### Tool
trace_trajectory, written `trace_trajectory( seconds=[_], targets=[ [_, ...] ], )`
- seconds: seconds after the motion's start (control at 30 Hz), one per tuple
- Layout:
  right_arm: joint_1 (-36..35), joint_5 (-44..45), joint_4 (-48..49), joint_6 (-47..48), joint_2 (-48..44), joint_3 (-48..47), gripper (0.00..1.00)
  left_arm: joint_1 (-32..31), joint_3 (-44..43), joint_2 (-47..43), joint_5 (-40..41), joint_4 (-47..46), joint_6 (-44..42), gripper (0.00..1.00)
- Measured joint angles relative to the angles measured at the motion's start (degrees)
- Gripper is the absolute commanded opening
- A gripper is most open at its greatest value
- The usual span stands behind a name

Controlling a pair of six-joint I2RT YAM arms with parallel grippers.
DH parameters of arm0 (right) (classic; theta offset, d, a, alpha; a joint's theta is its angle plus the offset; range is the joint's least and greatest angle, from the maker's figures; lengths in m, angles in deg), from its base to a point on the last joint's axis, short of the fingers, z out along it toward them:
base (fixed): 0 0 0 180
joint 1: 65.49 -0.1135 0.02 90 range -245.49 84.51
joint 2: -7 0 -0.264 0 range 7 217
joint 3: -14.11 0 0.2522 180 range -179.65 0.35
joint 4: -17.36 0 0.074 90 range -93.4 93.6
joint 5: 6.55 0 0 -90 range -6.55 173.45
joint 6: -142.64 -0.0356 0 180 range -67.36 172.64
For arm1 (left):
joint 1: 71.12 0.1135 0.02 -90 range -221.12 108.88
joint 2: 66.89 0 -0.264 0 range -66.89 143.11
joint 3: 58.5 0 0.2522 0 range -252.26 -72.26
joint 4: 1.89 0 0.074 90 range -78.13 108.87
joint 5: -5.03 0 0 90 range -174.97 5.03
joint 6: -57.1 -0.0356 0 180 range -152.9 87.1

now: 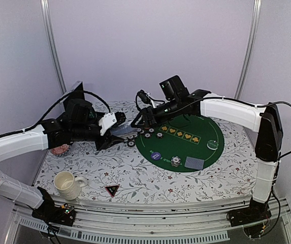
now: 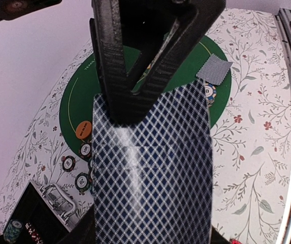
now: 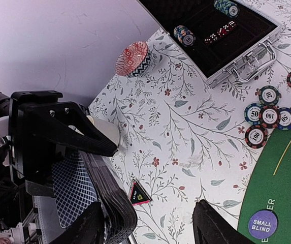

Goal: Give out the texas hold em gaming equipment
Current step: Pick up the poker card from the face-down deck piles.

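My left gripper (image 1: 114, 130) is shut on a deck of blue-checked playing cards (image 1: 121, 132) held above the table; the deck (image 2: 153, 168) fills the left wrist view and hides those fingers. My right gripper (image 1: 139, 121) is at the deck's far edge, jaws wide apart. One of its fingers (image 2: 135, 61) rests on the top card, and the other finger (image 3: 214, 226) hangs free over the cloth. Poker chips (image 3: 268, 116) lie in a loose row at the edge of the green mat (image 1: 186, 147). Also on the mat are a blue small-blind button (image 3: 262, 223), an orange button (image 2: 84, 129) and a single card (image 1: 195, 162).
An open aluminium case (image 3: 221, 30) with chip stacks stands at the back left. A pink patterned dish (image 3: 132, 58) sits near the wall. The cream mug (image 1: 66, 184) and the black triangular marker (image 1: 111, 190) are at the near left. A chip stack (image 1: 175, 161) stands on the mat.
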Motion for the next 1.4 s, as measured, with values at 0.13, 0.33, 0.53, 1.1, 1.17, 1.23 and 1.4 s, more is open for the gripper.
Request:
trace_trajectory(
  seconds=[0.13, 0.33, 0.53, 1.1, 1.17, 1.23, 1.4],
  targets=[
    [-0.13, -0.13, 0.17, -0.33, 0.00, -0.83, 0.71, 0.00, 0.00, 0.00, -0.17, -0.04, -0.04, 0.45],
    [-0.68, -0.11, 0.55, -0.52, 1.46, -4.07, 0.73, 0.00, 0.00, 0.00, -0.24, -0.04, -0.17, 0.45],
    [-0.98, 1.14, -0.63, -0.17, 3.13, -5.11, 0.60, 0.00, 0.00, 0.00, -0.24, -0.04, -0.20, 0.45],
    [-1.49, 3.21, -4.37, 2.51, 1.88, -5.29, 0.24, 0.00, 0.42, 0.04, 0.28, 0.13, -0.17, 0.45],
    [-1.40, 3.78, -4.79, 2.58, 1.49, -5.29, 0.23, 0.00, 0.42, 0.04, 0.28, 0.04, -0.17, 0.45],
    [-1.22, 4.13, -5.25, 2.58, 1.01, -5.29, 0.23, 0.00, 0.39, 0.04, 0.26, 0.02, -0.17, 0.45],
    [-0.59, 4.55, -5.84, 2.73, 0.46, -5.29, 0.14, 0.00, 0.42, 0.04, 0.26, 0.00, -0.17, 0.45]
  ],
)
